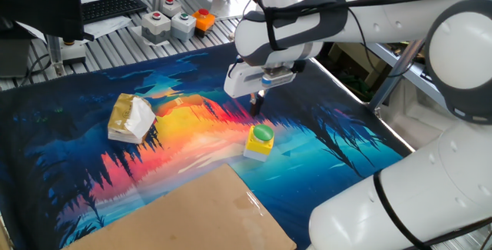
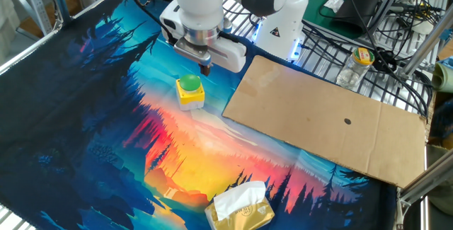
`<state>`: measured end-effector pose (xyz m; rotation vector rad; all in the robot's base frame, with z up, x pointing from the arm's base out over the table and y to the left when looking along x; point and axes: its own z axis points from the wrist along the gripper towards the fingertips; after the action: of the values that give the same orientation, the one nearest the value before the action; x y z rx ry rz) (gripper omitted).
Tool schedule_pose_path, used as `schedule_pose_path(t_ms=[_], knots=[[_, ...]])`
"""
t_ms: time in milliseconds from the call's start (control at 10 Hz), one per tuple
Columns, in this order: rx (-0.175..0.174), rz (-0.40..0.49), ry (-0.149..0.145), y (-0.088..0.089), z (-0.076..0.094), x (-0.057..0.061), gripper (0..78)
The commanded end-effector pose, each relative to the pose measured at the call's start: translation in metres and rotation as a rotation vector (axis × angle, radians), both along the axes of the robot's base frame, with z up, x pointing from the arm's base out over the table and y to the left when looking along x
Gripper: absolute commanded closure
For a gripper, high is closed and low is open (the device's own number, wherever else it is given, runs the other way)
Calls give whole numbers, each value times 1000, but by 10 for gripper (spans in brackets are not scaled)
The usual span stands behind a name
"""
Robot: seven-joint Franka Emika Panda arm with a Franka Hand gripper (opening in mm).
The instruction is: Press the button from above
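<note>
The button [image 1: 260, 141] is a small yellow box with a round green dome cap, standing on the colourful mat; it also shows in the other fixed view [image 2: 190, 90]. My gripper [image 1: 257, 104] hangs above the mat, just beyond the button and a little higher than its cap, not touching it. In the other fixed view the gripper [image 2: 206, 66] is just behind and to the right of the button. Its dark fingertips are pressed together into one narrow tip and hold nothing.
A flat cardboard sheet [image 2: 325, 117] lies beside the button. A yellow tissue pack [image 1: 131, 118] lies on the mat to the left. Grey boxes with red buttons [image 1: 170, 21] and an orange object stand on the metal rack behind the mat. Cables and a jar [image 2: 361, 59] are off the mat.
</note>
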<state>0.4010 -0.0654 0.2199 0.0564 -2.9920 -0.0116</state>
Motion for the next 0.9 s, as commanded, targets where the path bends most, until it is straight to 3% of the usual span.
schedule_pose_path(t_ms=[100,400,600,700,800,900], knots=[[18,-17,1,0,1,1,776],[18,-39,6,0,1,3,776],[8,-53,15,8,5,34,776],[-10,-53,19,13,6,62,776],[-15,-51,24,14,5,75,776],[-16,-47,36,16,3,109,776]])
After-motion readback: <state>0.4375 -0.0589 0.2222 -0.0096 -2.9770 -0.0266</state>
